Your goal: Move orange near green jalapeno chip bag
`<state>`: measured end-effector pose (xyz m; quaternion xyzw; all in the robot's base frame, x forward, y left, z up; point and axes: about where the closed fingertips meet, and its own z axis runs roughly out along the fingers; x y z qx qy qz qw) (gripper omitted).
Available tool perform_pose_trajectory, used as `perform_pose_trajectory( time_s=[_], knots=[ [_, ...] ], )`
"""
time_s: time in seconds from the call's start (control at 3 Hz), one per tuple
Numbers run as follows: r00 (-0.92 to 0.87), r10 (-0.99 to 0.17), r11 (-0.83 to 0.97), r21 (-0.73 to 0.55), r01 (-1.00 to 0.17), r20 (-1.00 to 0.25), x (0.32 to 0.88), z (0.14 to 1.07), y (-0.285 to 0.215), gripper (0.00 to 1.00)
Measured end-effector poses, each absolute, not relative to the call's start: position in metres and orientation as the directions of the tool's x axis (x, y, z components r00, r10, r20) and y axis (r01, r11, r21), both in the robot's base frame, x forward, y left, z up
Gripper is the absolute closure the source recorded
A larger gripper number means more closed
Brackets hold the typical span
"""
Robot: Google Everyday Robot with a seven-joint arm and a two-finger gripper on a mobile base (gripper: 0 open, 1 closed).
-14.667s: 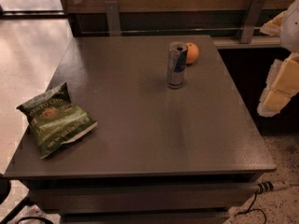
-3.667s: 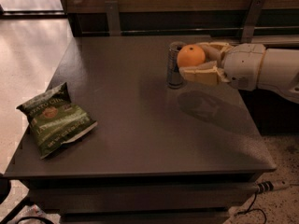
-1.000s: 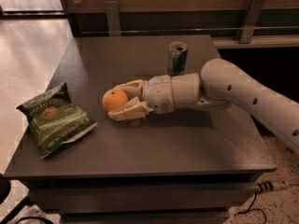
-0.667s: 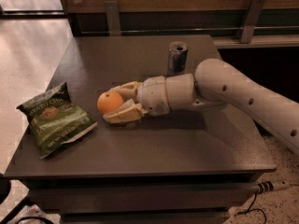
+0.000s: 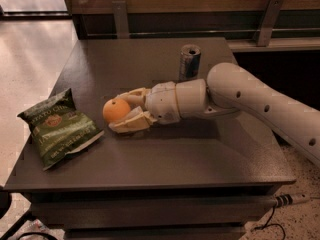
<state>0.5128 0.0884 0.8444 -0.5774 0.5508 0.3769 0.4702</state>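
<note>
Green jalapeno chip bag lies at the left edge of the tabletop. Just right of it, the orange is between the gripper's opening jaws, low over the surface. Drink can stands upright farther right, toward the far side.

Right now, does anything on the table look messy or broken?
Nothing is spilled or broken. The can stands upright at the back, and the gripper is opening its jaws around the orange close beside the green chip bag. Only oddity: the crinkled bag's left corner pokes past the table edge.
</note>
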Motion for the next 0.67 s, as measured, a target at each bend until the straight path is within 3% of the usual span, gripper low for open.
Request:
perform_pose_trajectory(
  time_s=[0.67],
  knots=[
    [0.112,-0.281,0.041,-0.128,-0.991,-0.953,0.5109,0.8447,0.0921,0.14]
  ],
)
